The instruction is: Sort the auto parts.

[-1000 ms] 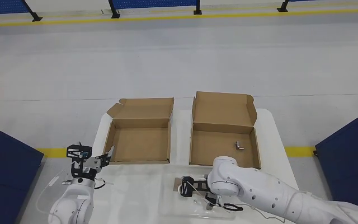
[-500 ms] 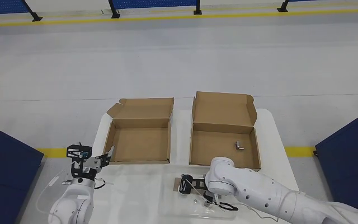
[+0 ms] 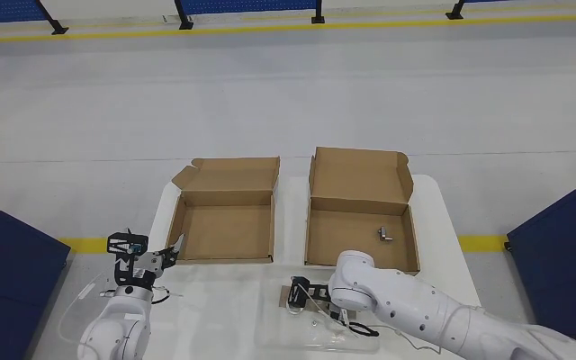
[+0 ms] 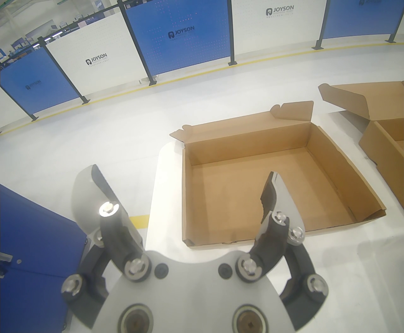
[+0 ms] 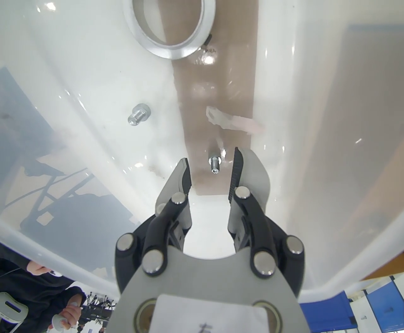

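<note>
A white counter (image 3: 216,301) is being shown from above, with two open cardboard boxes being set side by side across the middle of the frame. In the right box (image 3: 360,243) a small metal part (image 3: 384,234) is being shown close to the right wall. The left box (image 3: 225,232) is being shown close beside the right box, to the left of centre.

At the lower centre of the top view a clear plastic bin (image 3: 310,340) is being carried by the counter, just below the right box. The right gripper (image 5: 211,165) is being held down inside the bin's right half. Its jaws are being held a little way apart, and a small bolt (image 5: 214,164) is being straddled by them on the bin's floor, seemingly clear of both pads. Farther along the bin a second bolt (image 5: 139,114) is being shown lying on its side. A metal ring (image 5: 169,28) is being shown beyond that. A scrap of clear tape (image 5: 233,121) is being shown over a brown strip (image 5: 221,78) that is being seen through the bin's floor.

At the lower left of the top view the left gripper (image 4: 183,176) is being held just beside the left box's near corner — jaws being spread wide, pointed toward that box.
</note>
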